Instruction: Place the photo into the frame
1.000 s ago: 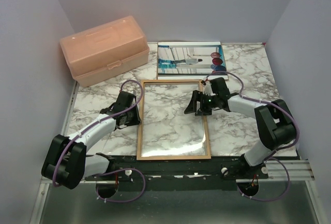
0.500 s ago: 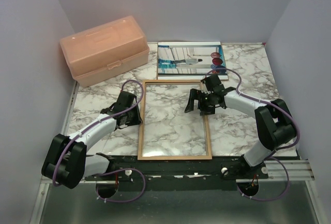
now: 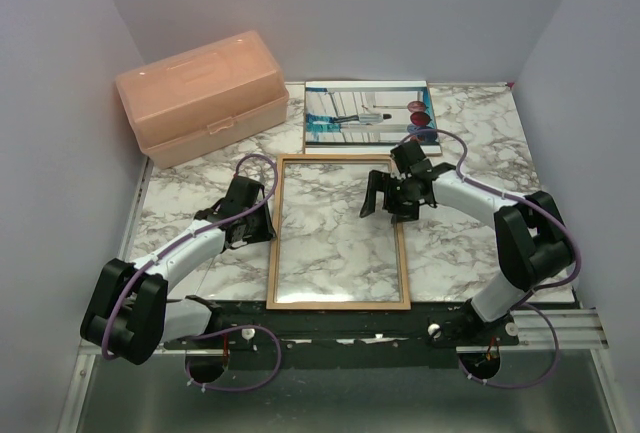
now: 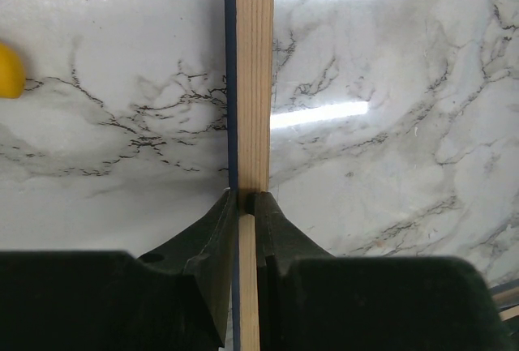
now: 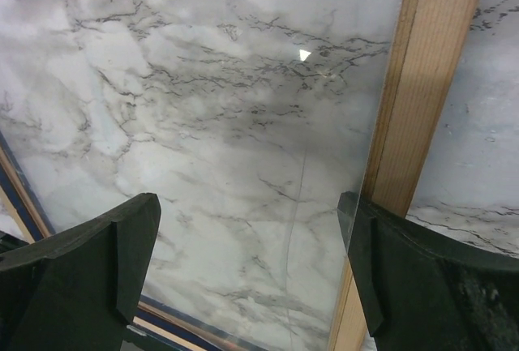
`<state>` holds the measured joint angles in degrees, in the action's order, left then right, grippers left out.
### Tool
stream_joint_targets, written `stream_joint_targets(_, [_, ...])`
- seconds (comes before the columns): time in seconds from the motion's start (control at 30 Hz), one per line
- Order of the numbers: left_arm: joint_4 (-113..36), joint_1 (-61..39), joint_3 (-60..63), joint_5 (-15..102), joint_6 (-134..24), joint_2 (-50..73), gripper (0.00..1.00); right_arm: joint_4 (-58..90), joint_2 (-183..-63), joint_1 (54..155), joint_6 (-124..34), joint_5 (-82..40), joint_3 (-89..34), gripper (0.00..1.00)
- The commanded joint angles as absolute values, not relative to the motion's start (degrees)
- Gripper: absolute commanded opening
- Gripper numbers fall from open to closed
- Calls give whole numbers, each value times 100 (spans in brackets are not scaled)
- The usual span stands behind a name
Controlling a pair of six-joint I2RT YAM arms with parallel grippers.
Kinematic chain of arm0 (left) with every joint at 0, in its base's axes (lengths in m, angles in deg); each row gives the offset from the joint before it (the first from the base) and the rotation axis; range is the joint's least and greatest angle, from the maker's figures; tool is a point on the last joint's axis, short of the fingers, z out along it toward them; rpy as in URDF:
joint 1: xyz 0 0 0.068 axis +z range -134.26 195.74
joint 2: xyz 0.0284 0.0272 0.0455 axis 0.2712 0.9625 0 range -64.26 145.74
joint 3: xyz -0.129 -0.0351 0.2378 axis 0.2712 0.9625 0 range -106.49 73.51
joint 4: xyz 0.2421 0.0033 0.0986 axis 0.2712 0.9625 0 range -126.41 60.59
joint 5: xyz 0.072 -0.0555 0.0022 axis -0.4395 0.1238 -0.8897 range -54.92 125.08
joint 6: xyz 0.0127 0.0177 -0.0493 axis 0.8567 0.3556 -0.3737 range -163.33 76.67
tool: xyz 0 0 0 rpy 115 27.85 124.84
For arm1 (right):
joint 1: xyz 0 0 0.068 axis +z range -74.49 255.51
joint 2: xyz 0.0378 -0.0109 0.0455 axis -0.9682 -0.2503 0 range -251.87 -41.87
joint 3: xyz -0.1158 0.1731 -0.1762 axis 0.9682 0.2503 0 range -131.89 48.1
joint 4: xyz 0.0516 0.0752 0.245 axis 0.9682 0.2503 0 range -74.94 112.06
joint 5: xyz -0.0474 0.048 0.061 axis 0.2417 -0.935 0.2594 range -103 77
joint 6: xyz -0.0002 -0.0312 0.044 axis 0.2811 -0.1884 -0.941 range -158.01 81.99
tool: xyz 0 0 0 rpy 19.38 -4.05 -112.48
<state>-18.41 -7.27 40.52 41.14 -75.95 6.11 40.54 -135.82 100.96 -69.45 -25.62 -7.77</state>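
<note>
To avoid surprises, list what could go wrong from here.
The left gripper pinches only the thin left rail of the light-wood rectangular frame; a nudge could pivot or slip it. The open right gripper hangs over the clear pane; lowering may press or scratch it. The rectangular balloon photo lies beyond the frame, so reaching it may bump the frame.

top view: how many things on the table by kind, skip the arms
frame: 1
photo: 1
box: 1
total: 3
</note>
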Motion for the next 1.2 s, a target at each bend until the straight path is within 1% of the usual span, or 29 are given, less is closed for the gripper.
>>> stream_joint_targets(0.0, [-1699, -755, 4053, 4114, -7557, 702, 16, 4593, -13499, 10157, -6969, -2055, -1095, 100])
stream_joint_targets(0.43, [-1697, -755, 4054, 4119, -7559, 693, 16, 5291, -13426, 10199, -7014, -1321, -1430, 100])
stream_joint_targets(0.5, [-1694, -756, 4055, 4110, -7560, 693, 17, 5344, -13391, 10196, -7044, -1051, -1421, 100])
stream_joint_targets(0.57, [-1690, -758, 4054, 4113, -7567, 693, 21, 5327, -13372, 10193, -7044, -949, -1375, 100])
stream_joint_targets(0.63, [-1690, -755, 4055, 4118, -7562, 690, 28, 5279, -13390, 10192, -7047, -919, -1284, 100])
stream_joint_targets(0.73, [-1723, -756, 4054, 4219, -7557, 710, 46, 5129, -13463, 10182, -7062, -1009, -1114, 99])
stream_joint_targets(0.8, [-1766, -756, 4061, 4329, -7569, 752, 55, 4934, -13477, 10124, -7070, -1250, -939, 98])
stream_joint_targets(0.83, [-1779, -764, 4061, 4383, -7602, 781, 60, 4829, -13477, 10074, -7085, -1541, -831, 98])
stream_joint_targets(0.9, [-1891, -789, 4096, 4567, -7664, 856, 65, 4591, -13451, 9985, -7140, -1922, -622, 97])
stream_joint_targets(1.03, [-2167, -897, 4092, 4951, -7862, 1033, 66, 4358, -13467, 9916, -7192, -2240, -379, 96])
stream_joint_targets(1.17, [-2220, -1167, 3922, 5030, -7968, 1227, 64, 4276, -13388, 9879, -7215, -2389, -233, 94])
